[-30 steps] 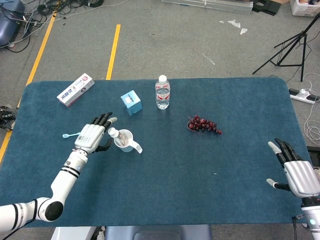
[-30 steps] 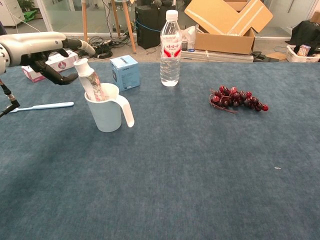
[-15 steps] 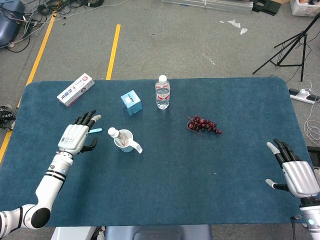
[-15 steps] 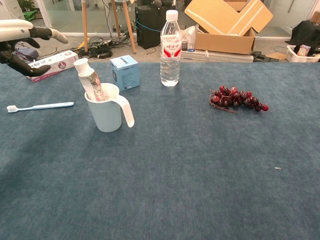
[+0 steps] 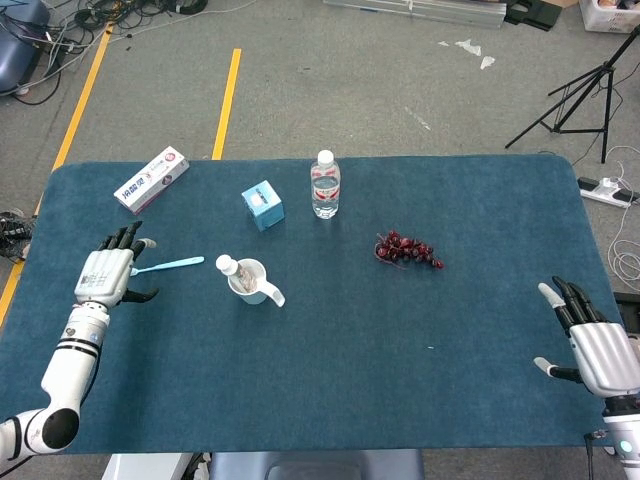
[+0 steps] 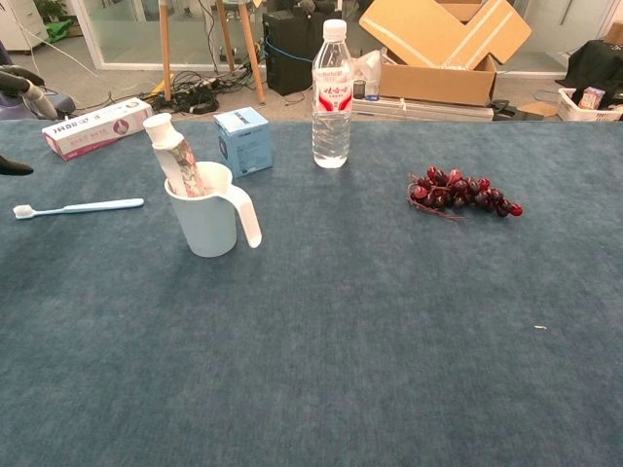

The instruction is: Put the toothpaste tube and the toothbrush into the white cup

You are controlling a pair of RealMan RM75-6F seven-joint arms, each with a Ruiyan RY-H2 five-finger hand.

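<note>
The white cup [image 5: 250, 280] [image 6: 206, 214] stands left of the table's middle with its handle toward the right front. A toothpaste tube [image 5: 232, 269] [image 6: 172, 153] leans inside it, cap up. The pale blue toothbrush [image 5: 172, 265] [image 6: 76, 206] lies flat on the cloth to the cup's left. My left hand [image 5: 108, 275] hovers at the toothbrush's left end, fingers spread, holding nothing; only its fingertips [image 6: 21, 86] show at the chest view's left edge. My right hand [image 5: 592, 342] hovers open near the table's right front corner, far from everything.
A toothpaste box [image 5: 152, 179] [image 6: 97, 126] lies at the back left. A small blue carton [image 5: 263, 205] [image 6: 242, 141] and a water bottle [image 5: 325, 184] [image 6: 332, 95] stand behind the cup. Dark grapes [image 5: 407, 250] [image 6: 463, 193] lie right of centre.
My left hand has drawn away from the cup, leftward past the toothbrush, leaving the tube in the cup. The right hand has barely shifted.
</note>
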